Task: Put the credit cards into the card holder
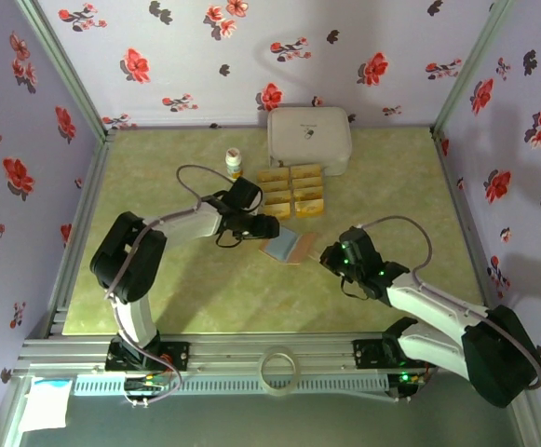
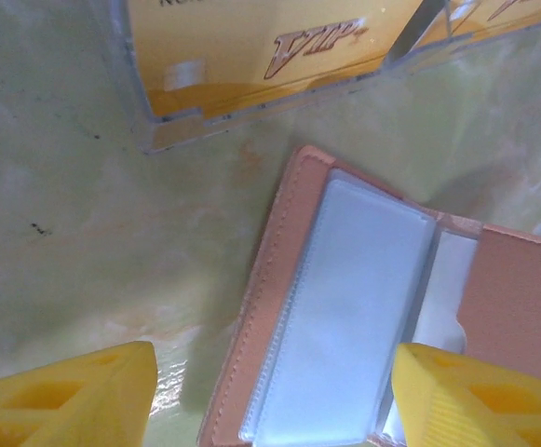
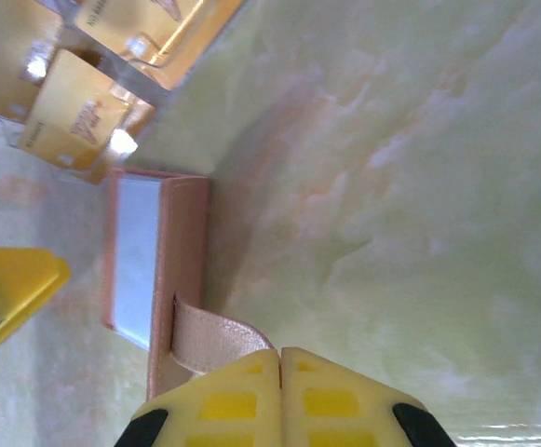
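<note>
While the right gripper pinches the card holder by its strap on the worktop, the left gripper hovers part-open, empty, over the pockets; a slipped strap could let it fold shut, credit cards just behind.

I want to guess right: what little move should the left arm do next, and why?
Probably move the left gripper down onto the card holder to grip it. Its jaws stand open and empty over the open card holder, whose strap the right gripper pinches shut.
</note>
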You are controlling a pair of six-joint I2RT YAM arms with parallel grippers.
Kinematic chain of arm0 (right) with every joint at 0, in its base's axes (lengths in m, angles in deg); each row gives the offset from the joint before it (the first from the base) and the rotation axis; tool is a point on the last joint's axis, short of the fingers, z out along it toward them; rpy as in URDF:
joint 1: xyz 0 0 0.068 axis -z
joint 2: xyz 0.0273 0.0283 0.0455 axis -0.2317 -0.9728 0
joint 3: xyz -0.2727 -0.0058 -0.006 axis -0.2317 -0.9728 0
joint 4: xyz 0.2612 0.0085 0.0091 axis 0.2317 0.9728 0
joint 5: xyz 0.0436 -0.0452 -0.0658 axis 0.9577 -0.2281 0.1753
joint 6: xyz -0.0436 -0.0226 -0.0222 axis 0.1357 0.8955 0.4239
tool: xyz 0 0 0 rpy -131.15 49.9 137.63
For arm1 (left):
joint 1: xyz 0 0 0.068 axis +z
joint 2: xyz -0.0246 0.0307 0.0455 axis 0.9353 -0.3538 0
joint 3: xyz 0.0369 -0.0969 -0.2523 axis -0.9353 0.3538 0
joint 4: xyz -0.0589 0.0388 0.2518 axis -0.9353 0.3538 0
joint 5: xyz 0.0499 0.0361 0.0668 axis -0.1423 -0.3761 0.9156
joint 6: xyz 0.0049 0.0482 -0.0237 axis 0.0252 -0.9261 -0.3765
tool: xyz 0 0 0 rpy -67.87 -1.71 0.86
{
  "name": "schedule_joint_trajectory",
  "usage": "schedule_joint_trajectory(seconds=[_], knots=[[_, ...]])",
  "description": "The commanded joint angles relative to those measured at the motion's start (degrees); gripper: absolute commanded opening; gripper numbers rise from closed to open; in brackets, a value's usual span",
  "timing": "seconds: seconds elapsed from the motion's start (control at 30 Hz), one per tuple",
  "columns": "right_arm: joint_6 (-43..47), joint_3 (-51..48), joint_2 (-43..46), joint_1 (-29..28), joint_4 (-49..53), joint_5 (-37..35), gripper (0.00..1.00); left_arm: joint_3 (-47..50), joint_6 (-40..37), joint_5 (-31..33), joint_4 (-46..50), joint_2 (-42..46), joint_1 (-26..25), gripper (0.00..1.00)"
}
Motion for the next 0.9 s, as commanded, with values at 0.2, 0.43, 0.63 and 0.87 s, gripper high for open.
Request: schedule_joint_trajectory(seconds=[0.2,0.43,0.63,0.87], knots=[[5.78,-1.75,0.39,1.88,2.59,1.00,0.00,-2.79,-4.40,3.21,4.50,-3.50,-1.39,0.70],[7.27,-1.09,-1.41,1.96,2.86,1.31,0.00,-2.08,-3.86,-1.02,0.31,-4.07,-1.39,0.71],[9.40,0.36,-5.58,2.14,2.68,1.83,0.00,-0.27,-1.49,-6.48,-5.92,-4.41,-1.39,0.68],[11.57,3.36,-9.44,2.40,2.33,2.58,0.00,1.46,0.22,-8.52,-9.66,-4.30,-1.15,0.47]])
